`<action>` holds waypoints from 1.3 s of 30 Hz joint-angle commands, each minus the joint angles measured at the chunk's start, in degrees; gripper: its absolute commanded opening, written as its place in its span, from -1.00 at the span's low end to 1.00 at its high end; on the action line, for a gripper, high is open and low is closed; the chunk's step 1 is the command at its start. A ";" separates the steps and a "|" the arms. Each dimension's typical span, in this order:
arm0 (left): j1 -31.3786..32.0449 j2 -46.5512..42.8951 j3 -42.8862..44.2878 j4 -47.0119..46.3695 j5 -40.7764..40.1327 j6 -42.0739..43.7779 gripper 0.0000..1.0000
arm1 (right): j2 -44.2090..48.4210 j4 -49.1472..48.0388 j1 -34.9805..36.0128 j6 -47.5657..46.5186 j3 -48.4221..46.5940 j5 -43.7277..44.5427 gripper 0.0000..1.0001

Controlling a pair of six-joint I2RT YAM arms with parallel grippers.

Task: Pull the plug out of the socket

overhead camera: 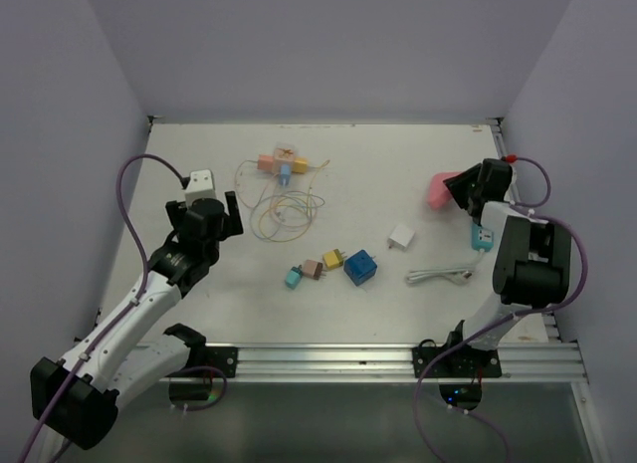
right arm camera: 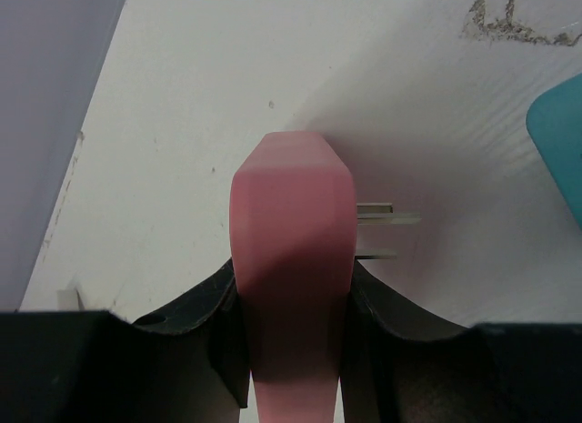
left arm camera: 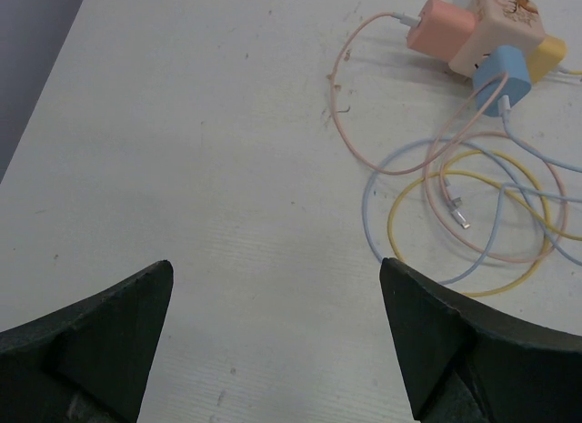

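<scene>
Pink plastic plug [right arm camera: 291,223] sits clamped tight in the right gripper [right arm camera: 291,300], black fingers [right arm camera: 223,323] pressed on both its flanks. Its three metal prongs [right arm camera: 386,214] stick out sideways, bare, plugged into nothing. Just beyond, a teal block [right arm camera: 559,141] pokes in at the edge, and there's a grey scribble [right arm camera: 523,23] on the white counter [right arm camera: 182,105], too smudged to read. From above, that plug [overhead camera: 438,190] is over the far right part of the counter.

Over to the left gripper [left arm camera: 275,277]: spread wide, holding nothing, hovering above bare counter on the left side. Ahead of it lies the cream cube socket [left arm camera: 496,27] with a salmon charger [left arm camera: 441,27], a light-blue charger [left arm camera: 502,77] and a yellow charger [left arm camera: 547,59] plugged into its sides. A brownish print on the cube's top is unreadable. Thin pink, blue and yellow cables [left arm camera: 473,223] loop loosely beside it.

Mid-counter: a white cube charger [overhead camera: 401,236], a dark blue cube [overhead camera: 359,268], small yellow [overhead camera: 332,259], tan [overhead camera: 312,268] and teal [overhead camera: 295,277] plugs, and a coiled white cable [overhead camera: 438,276].
</scene>
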State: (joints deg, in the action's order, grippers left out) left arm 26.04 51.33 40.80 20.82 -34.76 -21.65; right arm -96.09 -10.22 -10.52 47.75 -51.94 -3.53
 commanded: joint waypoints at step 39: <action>-3.19 -1.06 0.42 -3.42 0.48 1.26 0.99 | 5.12 23.39 -3.45 -4.94 -8.26 -0.43 0.95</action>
State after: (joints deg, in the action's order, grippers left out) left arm 23.27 50.63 40.80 20.58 -34.41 -21.39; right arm -94.96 6.00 -13.69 44.34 -57.87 -6.66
